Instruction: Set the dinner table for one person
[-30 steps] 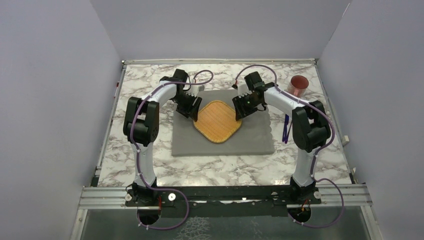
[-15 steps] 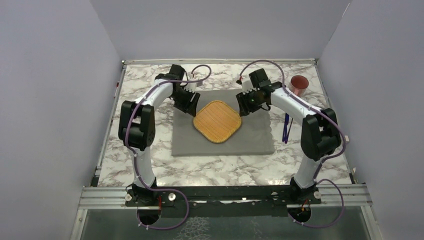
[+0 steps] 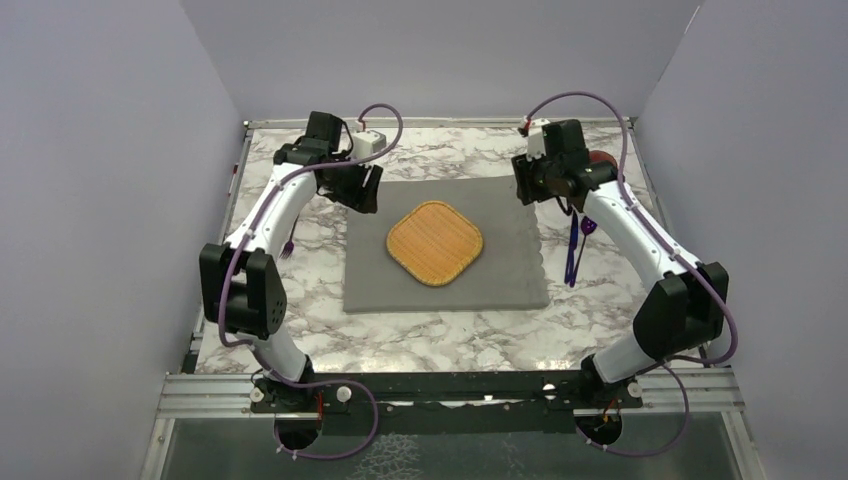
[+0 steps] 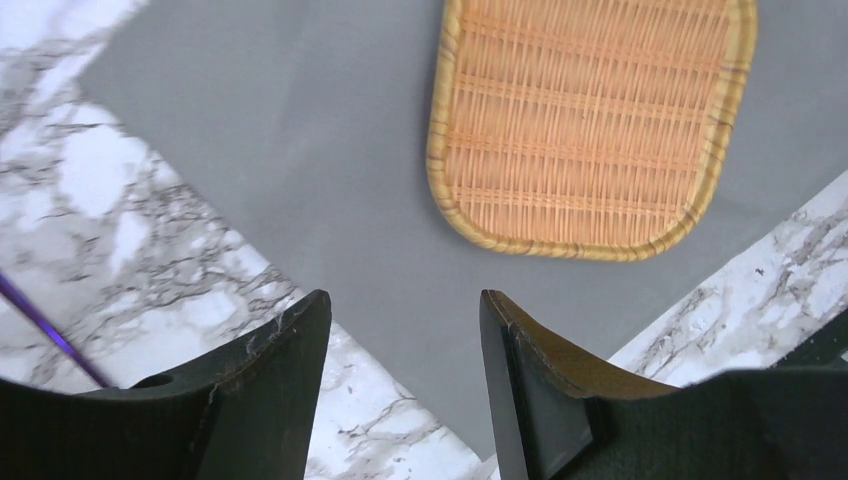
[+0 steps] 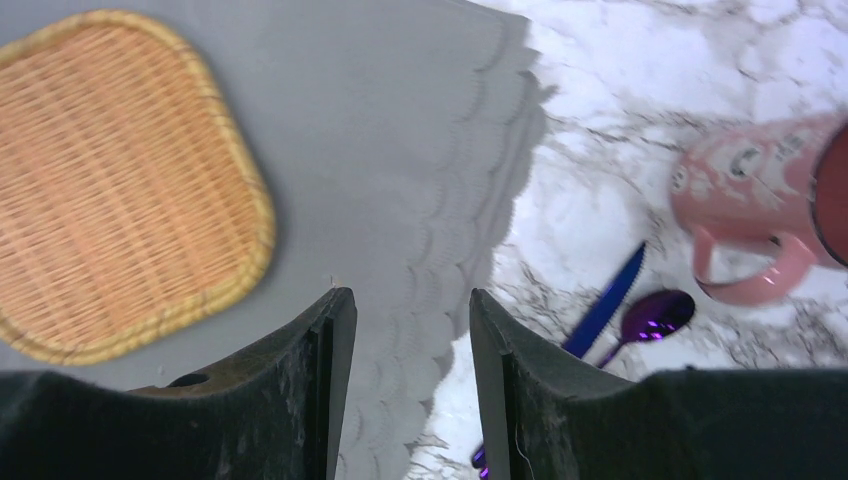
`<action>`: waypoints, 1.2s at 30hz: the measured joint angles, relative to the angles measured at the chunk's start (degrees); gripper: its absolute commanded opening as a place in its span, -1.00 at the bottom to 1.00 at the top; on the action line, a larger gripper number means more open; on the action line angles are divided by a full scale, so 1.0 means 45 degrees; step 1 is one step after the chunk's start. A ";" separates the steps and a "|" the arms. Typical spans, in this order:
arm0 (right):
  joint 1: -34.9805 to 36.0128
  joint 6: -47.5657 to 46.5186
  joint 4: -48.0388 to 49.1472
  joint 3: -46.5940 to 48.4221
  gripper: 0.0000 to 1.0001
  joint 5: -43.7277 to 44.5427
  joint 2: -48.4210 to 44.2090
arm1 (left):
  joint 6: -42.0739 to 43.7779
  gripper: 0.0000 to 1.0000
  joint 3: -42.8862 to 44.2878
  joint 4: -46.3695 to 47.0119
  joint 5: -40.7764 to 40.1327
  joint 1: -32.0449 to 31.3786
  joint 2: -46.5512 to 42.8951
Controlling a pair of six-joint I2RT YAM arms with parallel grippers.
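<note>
The dinner table (image 3: 430, 340) is a white-and-grey marble top. On it lies a grey scalloped placemat (image 3: 500, 280) with a square woven plate (image 3: 435, 243) at its middle. My left gripper (image 3: 362, 195) hovers open over the mat's far left corner, holding nothing; its wrist view shows the plate (image 4: 590, 130) ahead of the left gripper (image 4: 400, 310). My right gripper (image 3: 526, 190) hovers open and holding nothing over the mat's far right edge. From the right wrist, the plate (image 5: 120, 190) lies to the left of the right gripper (image 5: 410, 305).
A pink mug (image 5: 760, 210) stands at the far right, mostly hidden behind the right arm in the top view. A purple knife (image 5: 605, 300) and spoon (image 5: 655, 315) lie right of the mat. A purple fork (image 3: 288, 245) lies left of it.
Both grippers have pulled back from the woven plate's corners toward the far corners of the mat. The plate stays on the mat.
</note>
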 measured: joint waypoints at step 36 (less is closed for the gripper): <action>-0.7509 0.0651 -0.2676 0.2812 -0.06 -0.2851 0.1778 | -0.0214 0.13 -0.3939 0.2667 0.0826 0.1851 -0.2948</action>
